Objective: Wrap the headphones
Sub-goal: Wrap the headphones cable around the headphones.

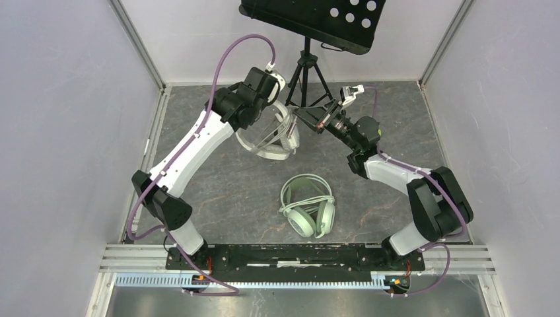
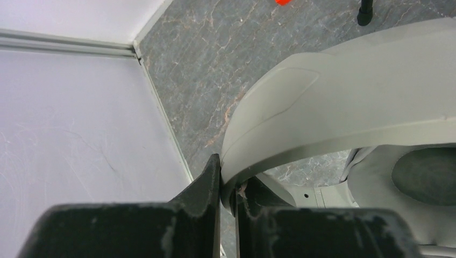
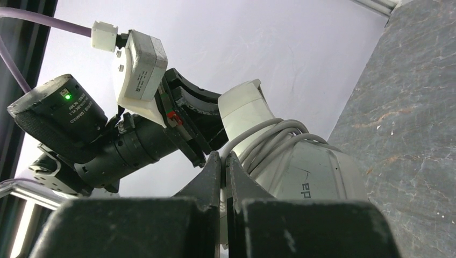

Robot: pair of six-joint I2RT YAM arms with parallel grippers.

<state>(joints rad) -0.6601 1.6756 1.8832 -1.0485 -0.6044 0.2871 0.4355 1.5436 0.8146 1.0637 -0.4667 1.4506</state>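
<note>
Now the left hand clamps the white-grey headset by its band; the right hand, pinching the cable, sits just beside the earcup.

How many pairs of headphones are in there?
2. The white-grey headphones are held up at the back by the left hand, their cable pinched by the right hand. The mint-green headphones lie flat on the table, nearer the arm bases. None seems hidden.
</note>
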